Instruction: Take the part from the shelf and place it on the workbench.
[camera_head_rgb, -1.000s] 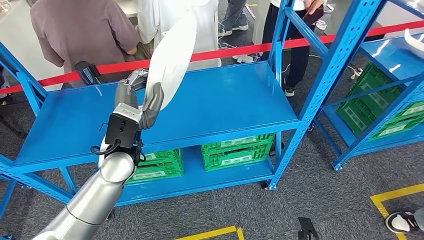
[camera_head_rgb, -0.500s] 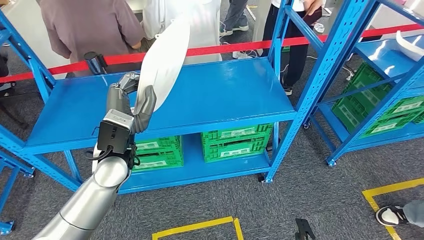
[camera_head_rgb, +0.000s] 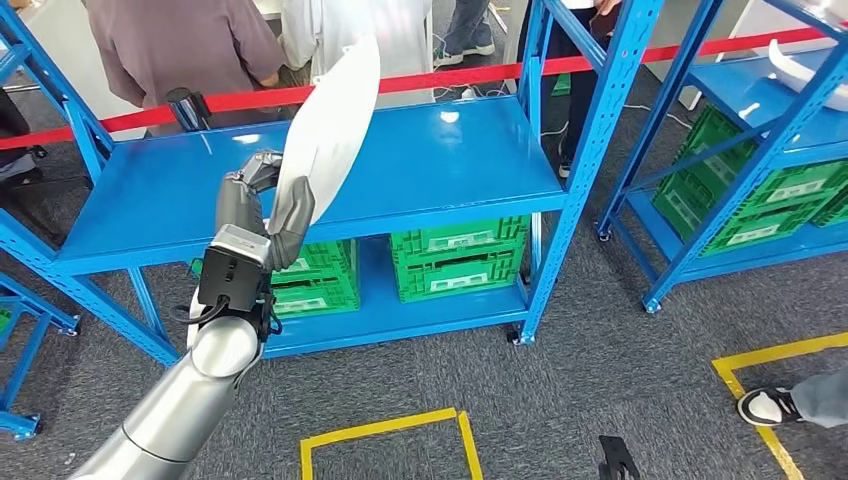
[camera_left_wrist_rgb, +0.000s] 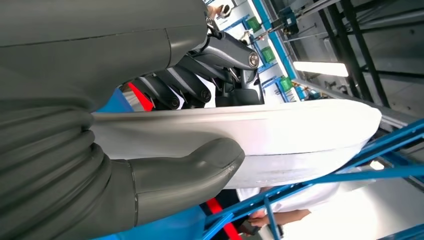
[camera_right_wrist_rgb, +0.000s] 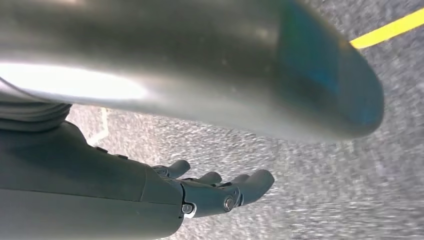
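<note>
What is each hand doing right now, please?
Left hand: holding the white part, thumb on one face and fingers on the other.
Right hand: open, holding nothing, above the floor.

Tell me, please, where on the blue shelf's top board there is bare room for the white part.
Nearly all of the blue shelf's top board is bare, from the left hand holding the white part across to the right upright. The lower level is crowded with green crates.

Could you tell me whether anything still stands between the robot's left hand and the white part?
Nothing visible does: the left hand already grips the white part, thumb on one face and fingers on the other, holding it above the blue shelf.
</note>
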